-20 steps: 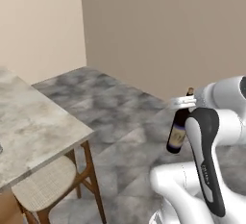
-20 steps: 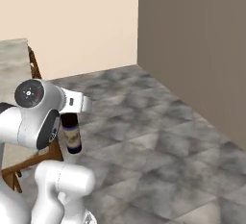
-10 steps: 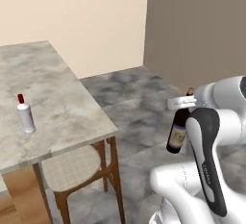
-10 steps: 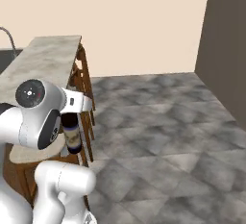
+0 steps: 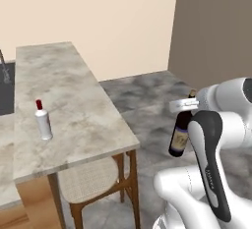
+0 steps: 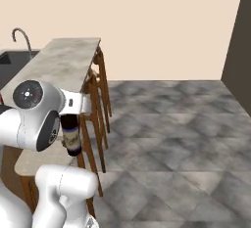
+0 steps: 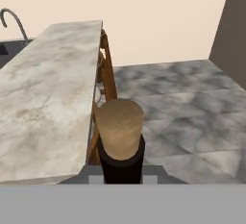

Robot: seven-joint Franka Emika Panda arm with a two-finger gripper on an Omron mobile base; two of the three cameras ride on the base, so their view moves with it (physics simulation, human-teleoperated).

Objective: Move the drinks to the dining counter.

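While the gripper was clamped on the neck of the wine bottle, the bottle hung upright below it over the floor. Dining counter lay off to the gripper's left, clear of it; white bottle already stood there.

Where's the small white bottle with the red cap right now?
In the left base view, the white bottle stands upright on the dining counter, toward its left edge, near the sink side.

white bottle stands on dining counter.
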